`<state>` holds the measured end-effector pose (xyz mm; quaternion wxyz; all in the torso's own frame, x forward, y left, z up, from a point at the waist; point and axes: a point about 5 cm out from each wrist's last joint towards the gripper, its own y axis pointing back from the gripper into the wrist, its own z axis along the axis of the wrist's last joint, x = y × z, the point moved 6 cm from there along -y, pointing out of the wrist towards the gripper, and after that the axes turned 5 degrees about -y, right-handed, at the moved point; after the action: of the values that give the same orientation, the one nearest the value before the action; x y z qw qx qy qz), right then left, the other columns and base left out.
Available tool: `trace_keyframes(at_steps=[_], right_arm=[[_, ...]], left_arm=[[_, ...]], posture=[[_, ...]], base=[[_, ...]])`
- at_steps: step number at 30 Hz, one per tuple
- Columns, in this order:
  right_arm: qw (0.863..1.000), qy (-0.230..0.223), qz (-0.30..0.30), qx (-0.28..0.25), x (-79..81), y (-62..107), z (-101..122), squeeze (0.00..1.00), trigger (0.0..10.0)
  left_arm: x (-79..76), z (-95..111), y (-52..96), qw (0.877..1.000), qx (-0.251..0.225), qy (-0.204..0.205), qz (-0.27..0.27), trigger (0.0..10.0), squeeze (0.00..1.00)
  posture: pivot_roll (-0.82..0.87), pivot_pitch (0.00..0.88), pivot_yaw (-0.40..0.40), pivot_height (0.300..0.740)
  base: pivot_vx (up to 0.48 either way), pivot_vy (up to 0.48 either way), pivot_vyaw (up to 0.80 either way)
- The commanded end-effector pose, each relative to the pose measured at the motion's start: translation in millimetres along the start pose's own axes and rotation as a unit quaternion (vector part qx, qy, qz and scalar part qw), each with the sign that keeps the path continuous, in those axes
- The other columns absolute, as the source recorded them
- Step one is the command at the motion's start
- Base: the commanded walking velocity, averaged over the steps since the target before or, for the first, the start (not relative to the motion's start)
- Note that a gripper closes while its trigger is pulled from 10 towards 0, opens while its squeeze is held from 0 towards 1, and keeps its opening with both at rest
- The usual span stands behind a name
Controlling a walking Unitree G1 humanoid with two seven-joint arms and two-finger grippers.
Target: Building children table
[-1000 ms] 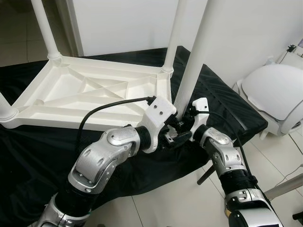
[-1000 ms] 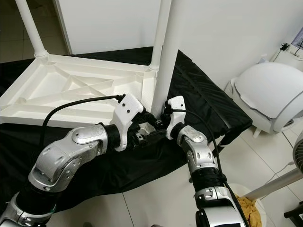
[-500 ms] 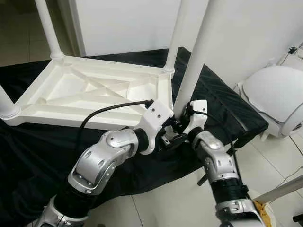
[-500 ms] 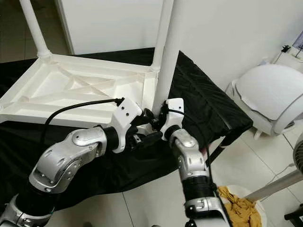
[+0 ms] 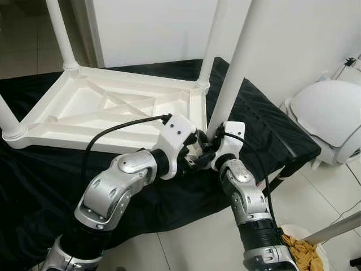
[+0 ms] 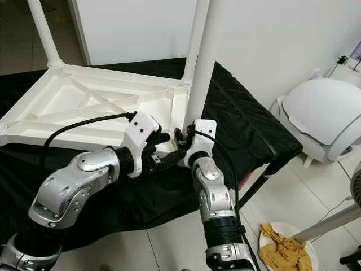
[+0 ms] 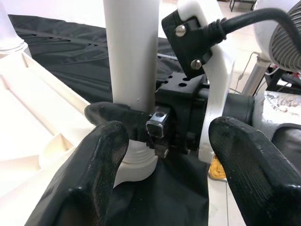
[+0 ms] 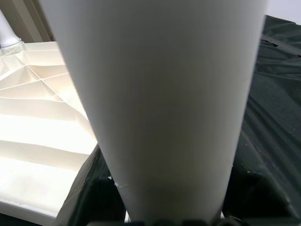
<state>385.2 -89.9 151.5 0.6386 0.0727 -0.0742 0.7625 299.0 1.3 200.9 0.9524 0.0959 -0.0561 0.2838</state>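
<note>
The white plastic table (image 5: 113, 107) lies upside down on a black cloth (image 5: 34, 180). Legs stand at its far-left (image 5: 61, 34), far-right (image 5: 211, 39) and near-left (image 5: 7, 118) corners. A fourth leg (image 5: 234, 68) rises, slightly tilted, at the near-right corner. Its foot meets a wider white collar (image 7: 136, 162) there. My right gripper (image 5: 210, 148) is shut on this leg (image 8: 155, 94) just above the foot. My left gripper (image 7: 167, 136) is open right beside it, its two fingers (image 7: 99, 179) wide apart on either side of the leg (image 7: 131, 56) and not touching it.
A rounded white appliance (image 5: 330, 118) stands on the tiled floor to the right. A yellow cloth (image 5: 299, 251) lies in a white bowl by my right arm. A white wall closes the back. The black cloth hangs over the front edge.
Both wrists have shifted a little left, the right one toward the table's near-right corner. My right forearm has swung in under the leg. The leg stays gripped, and the left gripper stays open.
</note>
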Motion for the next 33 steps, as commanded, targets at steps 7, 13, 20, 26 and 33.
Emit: trace_keyframes(at_steps=[7, 13, 20, 26, 33], right_arm=[[1.0, -0.017, 0.004, 0.024, -15.4, 2.9, -8, 1.0, 10.0], [0.997, -0.001, 0.073, 0.034, -10.0, 2.7, -2, 1.0, 10.0], [0.989, 0.03, 0.138, 0.047, -10.8, 2.9, 5, 1.0, 10.0], [0.968, 0.089, 0.229, 0.048, -8.9, 8.7, 12, 0.0, 10.0], [0.945, 0.109, 0.302, 0.062, -4.7, 13.8, 11, 0.0, 10.0]], left_arm=[[3.4, -3, 0.8, 1.0, 0.008, -0.006, 0.014, 10.0, 0.0], [1.1, -7, 1.0, 1.0, 0.013, -0.005, 0.011, 10.0, 0.0], [-3.8, -7, 1.3, 1.0, 0.014, -0.004, 0.002, 10.0, 0.0], [-4.0, -6, 2.9, 1.0, 0.014, -0.003, 0.001, 10.0, 0.0], [-6.2, -5, 3.5, 1.0, 0.014, -0.008, -0.006, 10.0, 0.0]], posture=[[-0.05, 0.012, -0.076, 0.74], [-0.05, 0.02, -0.074, 0.74], [-0.05, 0.033, -0.068, 0.74], [-0.05, 0.037, -0.062, 0.74], [-0.04, 0.038, -0.058, 0.74]], base=[[0.0, 0.0, 0.0], [0.0, 0.0, 0.0], [0.0, 0.0, 0.0], [0.0, 0.0, 0.0], [0.0, 0.0, 0.0]])
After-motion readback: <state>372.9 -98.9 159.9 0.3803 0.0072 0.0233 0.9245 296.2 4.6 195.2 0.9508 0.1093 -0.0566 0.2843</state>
